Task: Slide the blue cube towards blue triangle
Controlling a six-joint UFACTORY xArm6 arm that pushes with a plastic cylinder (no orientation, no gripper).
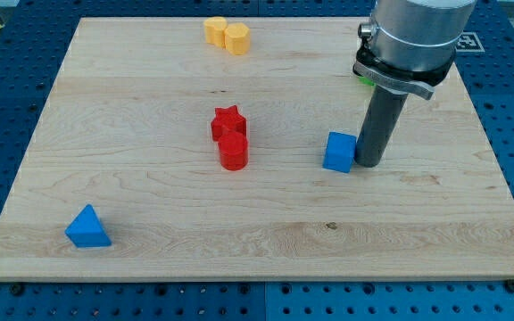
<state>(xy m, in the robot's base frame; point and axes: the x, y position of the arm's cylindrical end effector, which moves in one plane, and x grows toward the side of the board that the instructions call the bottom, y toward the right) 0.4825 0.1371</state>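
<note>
The blue cube [338, 152] sits on the wooden board right of centre. My tip [369, 164] is right next to the cube's right side, touching it or nearly so. The blue triangle [87, 227] lies near the board's bottom left corner, far to the left of and below the cube.
A red star block [228, 122] and a red cylinder [234, 152] stand together at the board's centre, between cube and triangle but a little above the straight line. Two yellow blocks [227, 35] sit at the top edge. A green block [364, 78] is mostly hidden behind the arm.
</note>
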